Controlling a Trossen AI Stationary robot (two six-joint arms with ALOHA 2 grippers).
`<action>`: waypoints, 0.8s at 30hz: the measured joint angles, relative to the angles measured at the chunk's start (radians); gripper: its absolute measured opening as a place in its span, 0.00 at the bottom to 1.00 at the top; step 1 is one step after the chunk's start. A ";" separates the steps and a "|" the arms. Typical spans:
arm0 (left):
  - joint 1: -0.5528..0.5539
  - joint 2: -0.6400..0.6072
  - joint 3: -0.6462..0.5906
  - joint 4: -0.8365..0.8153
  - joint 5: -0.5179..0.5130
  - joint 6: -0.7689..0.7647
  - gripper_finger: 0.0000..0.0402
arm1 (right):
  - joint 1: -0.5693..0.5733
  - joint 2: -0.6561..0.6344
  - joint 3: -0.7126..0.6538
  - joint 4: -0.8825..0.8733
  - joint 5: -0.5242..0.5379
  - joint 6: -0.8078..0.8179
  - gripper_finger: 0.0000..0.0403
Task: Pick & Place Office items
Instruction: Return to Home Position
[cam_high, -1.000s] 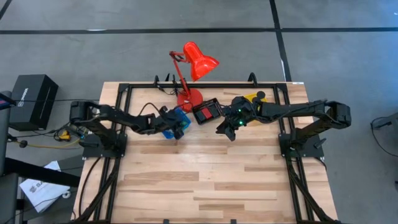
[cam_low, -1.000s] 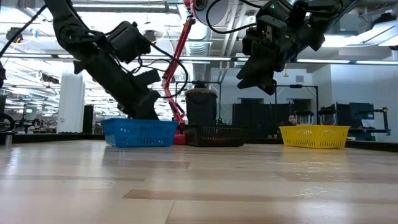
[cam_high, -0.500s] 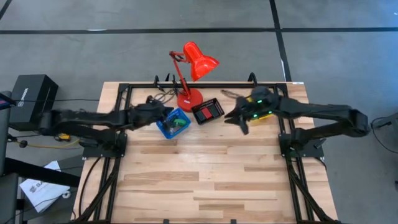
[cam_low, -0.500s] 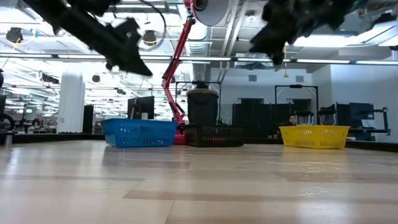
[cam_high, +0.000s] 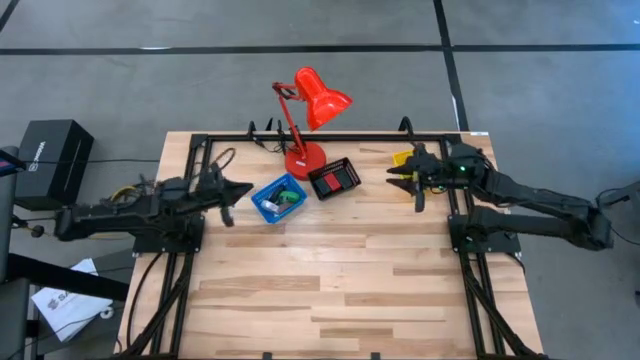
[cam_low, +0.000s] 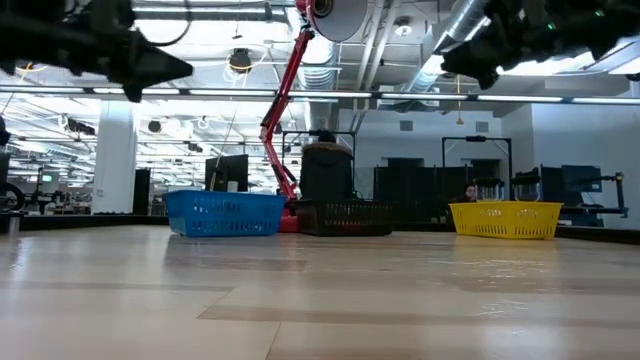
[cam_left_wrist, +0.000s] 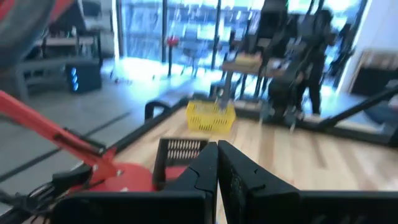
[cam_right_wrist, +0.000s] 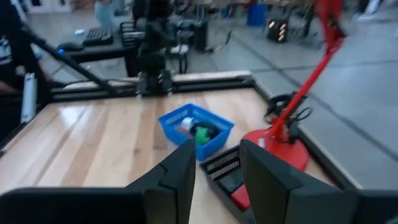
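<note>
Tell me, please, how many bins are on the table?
3. The blue bin is left of the lamp base, the black bin just right of it, and the yellow bin near the table's far right corner, partly hidden from above.

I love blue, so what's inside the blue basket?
The blue basket holds a green item with something pale beside it. Anything beneath them is covered.
</note>
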 joint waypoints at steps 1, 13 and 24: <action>0.000 -0.051 -0.024 0.007 0.010 0.000 0.01 | -0.013 -0.022 -0.025 0.020 0.000 0.001 0.29; -0.003 -0.317 -0.145 0.085 0.079 0.078 0.01 | -0.104 -0.325 -0.291 0.093 0.048 0.088 0.29; -0.003 -0.308 -0.207 0.189 0.092 0.059 0.01 | -0.137 -0.675 -0.516 0.113 0.057 0.126 0.29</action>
